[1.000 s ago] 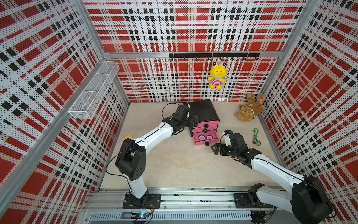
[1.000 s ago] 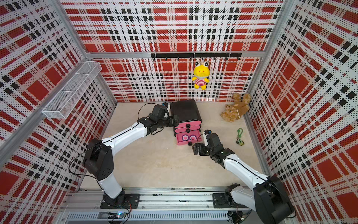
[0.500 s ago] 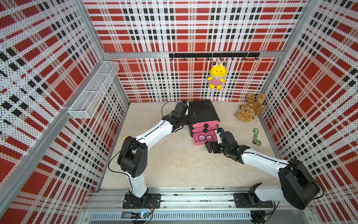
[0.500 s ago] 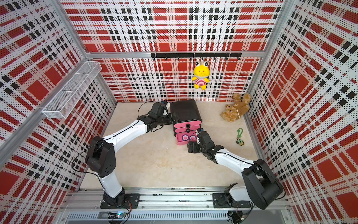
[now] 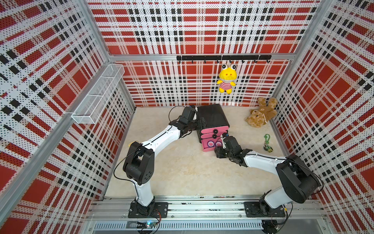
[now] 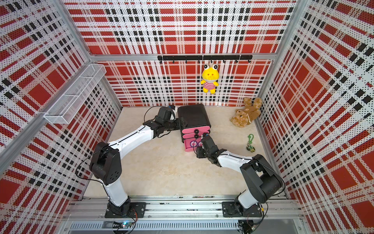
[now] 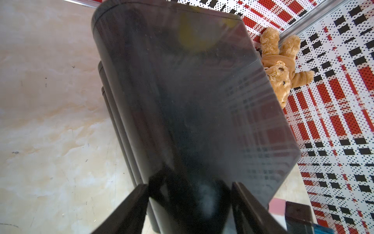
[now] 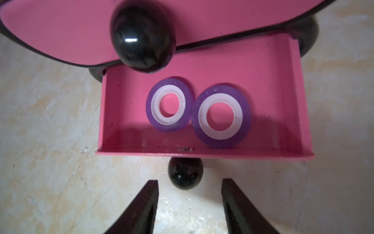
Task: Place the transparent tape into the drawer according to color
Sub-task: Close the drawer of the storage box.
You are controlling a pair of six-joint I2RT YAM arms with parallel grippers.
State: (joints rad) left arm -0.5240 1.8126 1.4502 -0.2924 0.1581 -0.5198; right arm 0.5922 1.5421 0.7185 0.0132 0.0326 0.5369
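Since a moment ago, the right pincer (image 8: 189,180) has slid in close to the open bottom drawer (image 8: 263,91). It waits just on the near side of the round black knob (image 8: 185,174), jaws apart and not touching it, I think so it can push the drawer shut. One purple tape roll (image 8: 154,105) and a second purple roll (image 8: 202,117) lie flat side by side in that drawer. The left pincer (image 7: 189,188) has stayed at the black box (image 5: 211,115), likely to keep it from sliding, but I cannot tell if it squeezes.
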